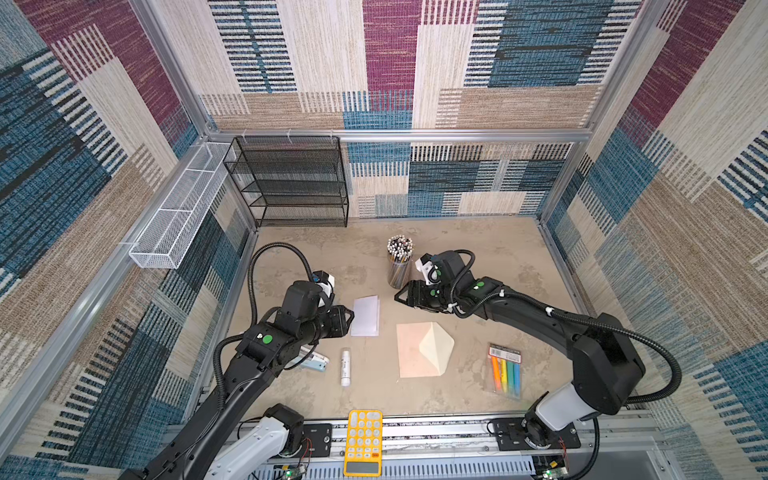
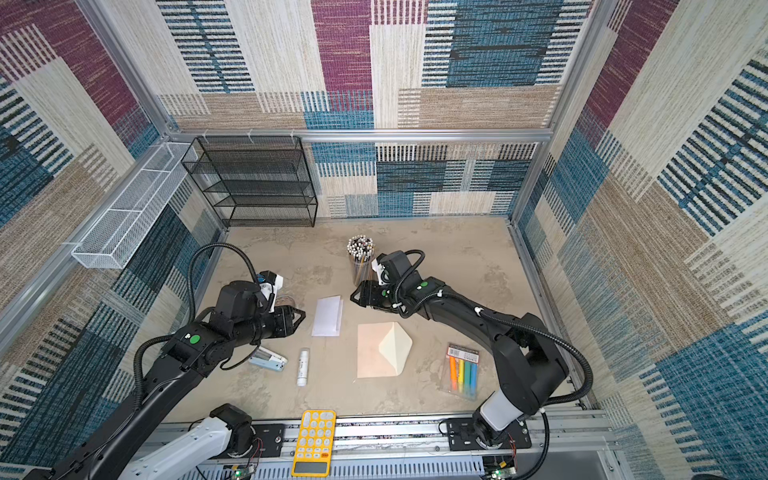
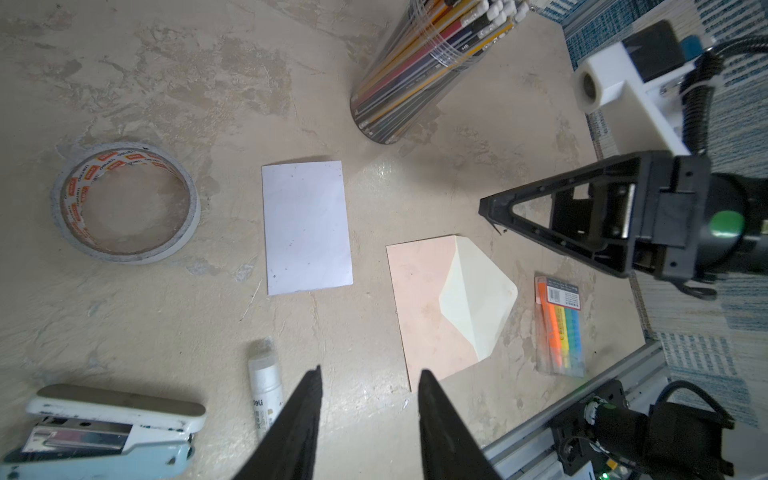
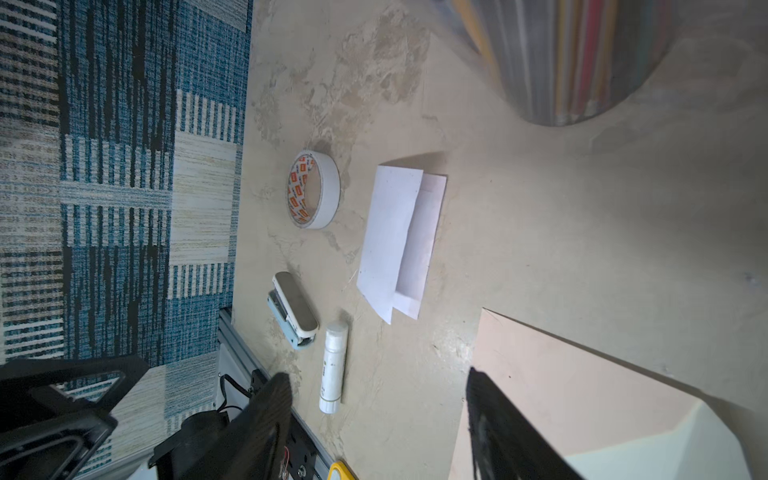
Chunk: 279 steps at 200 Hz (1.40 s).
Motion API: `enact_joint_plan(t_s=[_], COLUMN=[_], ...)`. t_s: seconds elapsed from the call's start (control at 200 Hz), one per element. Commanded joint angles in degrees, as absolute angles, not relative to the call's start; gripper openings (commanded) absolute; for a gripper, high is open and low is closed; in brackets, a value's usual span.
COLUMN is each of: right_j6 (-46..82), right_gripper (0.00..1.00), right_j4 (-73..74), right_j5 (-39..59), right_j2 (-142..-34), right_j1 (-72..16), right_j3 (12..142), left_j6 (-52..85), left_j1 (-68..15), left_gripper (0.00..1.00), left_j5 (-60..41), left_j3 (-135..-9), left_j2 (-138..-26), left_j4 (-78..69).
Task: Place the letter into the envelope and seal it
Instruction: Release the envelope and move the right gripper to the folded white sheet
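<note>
The letter (image 1: pixel 365 316) (image 2: pixel 328 316) is a white folded sheet lying flat mid-table; in the right wrist view its top leaf (image 4: pixel 390 237) sits slightly askew over the lower one. To its right and nearer lies the peach-tan envelope (image 1: pixel 411 353) (image 2: pixel 372 353) (image 3: pixel 424 303) (image 4: pixel 561 382), its cream triangular flap (image 1: pixel 436 347) open toward the right. My left gripper (image 1: pixel 351 318) (image 3: pixel 370 372) hovers just left of the letter, open and holding nothing. On the letter's far right, beside the pencil cup, my right gripper (image 1: pixel 397 297) (image 4: pixel 376 374) is also open and holds nothing.
A pencil cup (image 1: pixel 400 266) stands behind the right gripper. A tape roll (image 3: pixel 124 203), stapler (image 1: pixel 313 361) and glue stick (image 1: pixel 345 368) lie left of the envelope, a highlighter pack (image 1: pixel 505 372) to its right. A yellow calculator (image 1: pixel 363 442) sits on the front rail. A black mesh shelf (image 1: pixel 291 183) stands at back left.
</note>
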State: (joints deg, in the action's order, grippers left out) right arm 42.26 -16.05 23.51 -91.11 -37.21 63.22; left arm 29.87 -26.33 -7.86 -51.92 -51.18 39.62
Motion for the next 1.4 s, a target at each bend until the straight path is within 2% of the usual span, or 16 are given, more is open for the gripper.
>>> enact_joint_plan(t_s=[0.0, 0.291, 0.606, 1.072, 1.192, 1.393], right_j6=[46.1, 43.1, 46.6, 49.8, 50.2, 50.9], right_gripper=[0.7, 0.69, 0.63, 0.53, 0.47, 0.28], right_j4=[-12.5, -12.5, -3.9, 0.9, 1.3, 2.6], right_j5=[24.7, 23.8, 23.1, 21.9, 22.0, 22.0], right_j2=[-93.2, -103.2, -109.8, -116.0, -117.8, -118.8], right_j1=[-37.8, -40.1, -44.2, -46.2, -46.3, -46.5], right_j3=[64.0, 68.4, 66.7, 69.6, 70.5, 71.4], left_j6=[31.5, 29.6, 24.9, 22.0, 21.7, 21.4], left_j1=[-26.1, -24.8, -22.6, -19.9, -19.6, -18.9], left_gripper=[0.41, 0.41, 0.42, 0.42, 0.42, 0.42], left_j5=[-7.3, -10.7, -15.0, -17.0, -17.1, -17.3], left_j3=[-53.0, -49.5, -47.6, -44.9, -44.3, -44.2], left_j2=[-51.9, -55.6, -59.1, -54.3, -53.8, -54.4], left_j4=[42.3, 40.2, 35.9, 37.4, 37.1, 36.5])
